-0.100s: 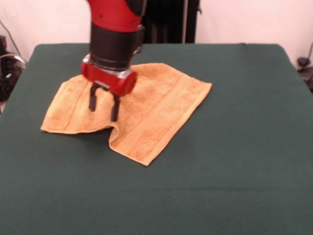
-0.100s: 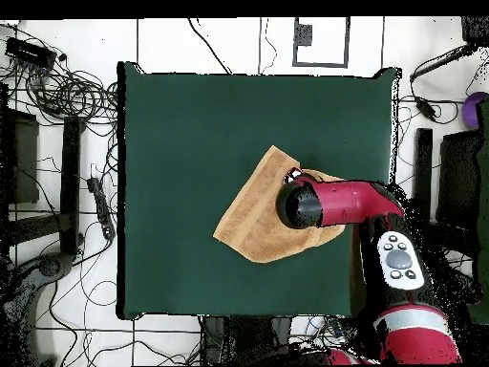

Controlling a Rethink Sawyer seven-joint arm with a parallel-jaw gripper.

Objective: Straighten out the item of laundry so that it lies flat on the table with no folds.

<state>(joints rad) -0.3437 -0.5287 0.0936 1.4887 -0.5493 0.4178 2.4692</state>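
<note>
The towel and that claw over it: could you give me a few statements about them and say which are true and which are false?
1. The towel lies fully flat, with no folds. False: a fold buckles its near edge, leaving a notch in the outline.
2. The gripper is above the towel with its two fingers apart. True.
3. The towel hangs over the edge of the table. False: all of it lies on the green top, well inside the edges.
4. A woven band runs across the towel near one short end. True.
5. The gripper has lifted the towel off the table. False: the towel rests on the table, and nothing is clamped between the fingers.
</note>
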